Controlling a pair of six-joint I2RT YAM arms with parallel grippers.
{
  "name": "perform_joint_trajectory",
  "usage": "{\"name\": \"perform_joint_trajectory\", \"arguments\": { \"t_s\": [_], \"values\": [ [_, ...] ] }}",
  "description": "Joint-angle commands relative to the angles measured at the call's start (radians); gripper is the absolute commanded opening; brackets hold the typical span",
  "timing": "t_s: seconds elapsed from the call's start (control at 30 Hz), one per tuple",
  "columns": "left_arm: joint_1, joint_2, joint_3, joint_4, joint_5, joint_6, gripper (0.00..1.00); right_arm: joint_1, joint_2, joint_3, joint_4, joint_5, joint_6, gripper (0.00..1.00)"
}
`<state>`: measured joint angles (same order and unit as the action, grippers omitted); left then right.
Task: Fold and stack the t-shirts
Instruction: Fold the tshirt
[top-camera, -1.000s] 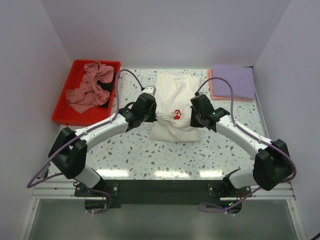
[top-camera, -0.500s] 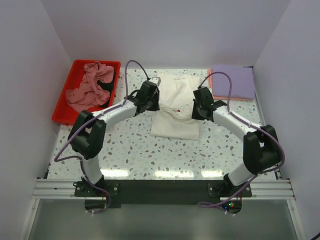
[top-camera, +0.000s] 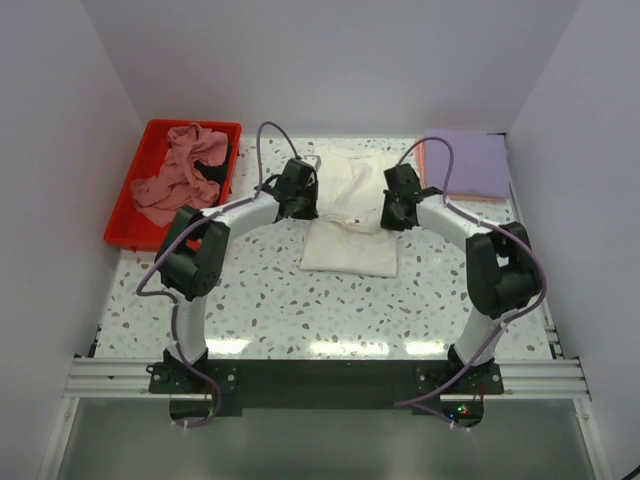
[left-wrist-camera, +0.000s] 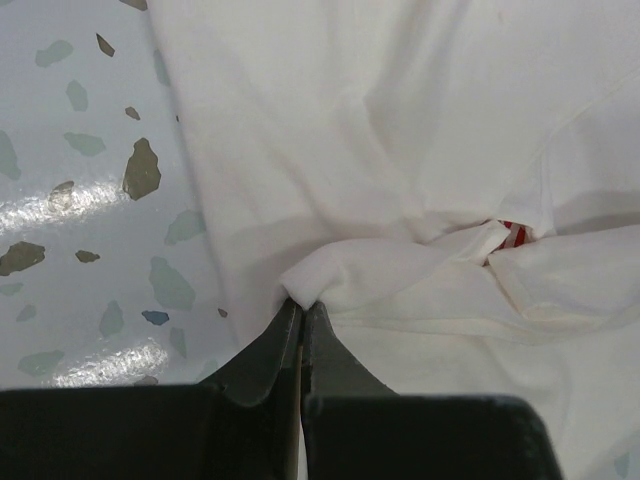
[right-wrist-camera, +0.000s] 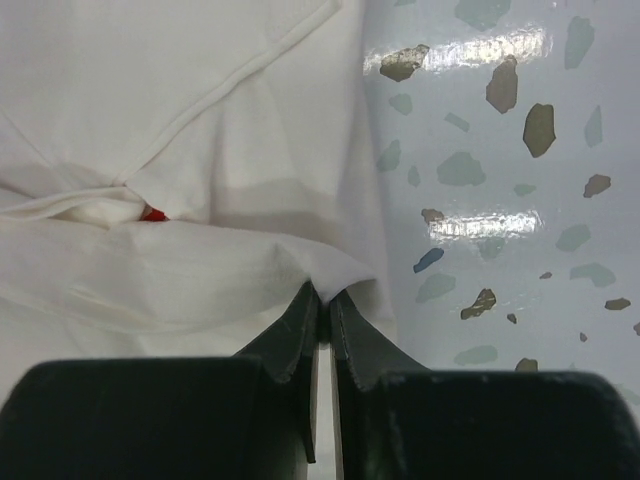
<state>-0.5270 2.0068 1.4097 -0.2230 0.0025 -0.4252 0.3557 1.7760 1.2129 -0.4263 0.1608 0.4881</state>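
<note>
I see my left pincer (left-wrist-camera: 302, 312) clenched on a bunched fold of the white t-shirt (left-wrist-camera: 400, 150), which spreads ahead of its tips. My right pincer (right-wrist-camera: 322, 297) is clamped on the opposite edge. The cloth is soft and creased, and the table (left-wrist-camera: 80, 200) is glossy and speckled. Left of the left pincer, a red plastic tray (top-camera: 122, 218) holds crumpled pink t-shirts (top-camera: 178, 180). Right of the right pincer lies a folded lavender t-shirt (top-camera: 472, 165).
</note>
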Motion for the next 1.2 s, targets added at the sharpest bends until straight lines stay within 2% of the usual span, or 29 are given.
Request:
{"name": "perform_joint_trajectory", "arguments": {
  "t_s": [0.0,0.13,0.23,0.27,0.3,0.37,0.43,0.47,0.5,0.53,0.57,0.6,0.9,1.07,1.17],
  "values": [
    [0.016,0.021,0.054,0.002,0.024,0.019,0.0,-0.015,0.023,0.06,0.018,-0.01,-0.013,0.08],
    [0.024,0.023,0.054,0.001,0.027,0.009,0.0,-0.037,0.063,0.094,0.014,-0.032,-0.02,0.12],
    [0.027,0.02,0.058,-0.002,0.027,0.005,0.08,-0.049,0.088,0.126,-0.005,-0.04,-0.028,0.24],
    [0.027,0.018,0.058,-0.006,0.033,0.005,0.13,-0.053,0.092,0.132,-0.011,-0.044,-0.029,0.33],
    [0.027,0.012,0.06,-0.01,0.037,0.005,0.2,-0.055,0.097,0.146,-0.029,-0.05,-0.034,0.37],
    [0.027,-0.002,0.054,-0.015,0.037,0.003,0.24,-0.058,0.089,0.151,-0.035,-0.066,-0.042,0.46],
    [0.027,-0.04,0.026,-0.012,0.031,-0.01,0.42,-0.058,0.062,0.145,-0.037,-0.09,-0.055,0.56],
    [0.027,-0.077,0.011,0.0,0.031,-0.023,0.53,-0.057,0.05,0.129,-0.038,-0.099,-0.059,0.7],
    [0.027,-0.098,-0.006,0.005,0.031,-0.026,0.7,-0.057,0.016,0.119,-0.038,-0.112,-0.063,0.88],
    [0.027,-0.12,-0.043,0.013,0.031,-0.029,0.78,-0.057,0.001,0.106,-0.034,-0.125,-0.065,0.99],
    [0.027,-0.162,-0.061,0.017,0.03,-0.036,0.87,-0.058,-0.021,0.093,-0.031,-0.148,-0.066,0.99],
    [0.027,-0.183,-0.077,0.016,0.025,-0.043,1.0,-0.057,-0.039,0.068,-0.026,-0.156,-0.068,0.99],
    [0.027,-0.505,-0.385,0.033,-0.076,-0.138,1.0,-0.041,-0.224,-0.137,0.072,-0.383,-0.083,0.99],
    [0.027,-0.71,-0.592,0.045,-0.068,-0.188,1.0,0.005,-0.173,-0.145,0.107,-0.435,-0.082,0.99],
    [0.027,-0.814,-0.679,0.019,-0.067,-0.214,1.0,0.048,-0.103,-0.069,0.119,-0.419,-0.097,0.99]
  ]
}}
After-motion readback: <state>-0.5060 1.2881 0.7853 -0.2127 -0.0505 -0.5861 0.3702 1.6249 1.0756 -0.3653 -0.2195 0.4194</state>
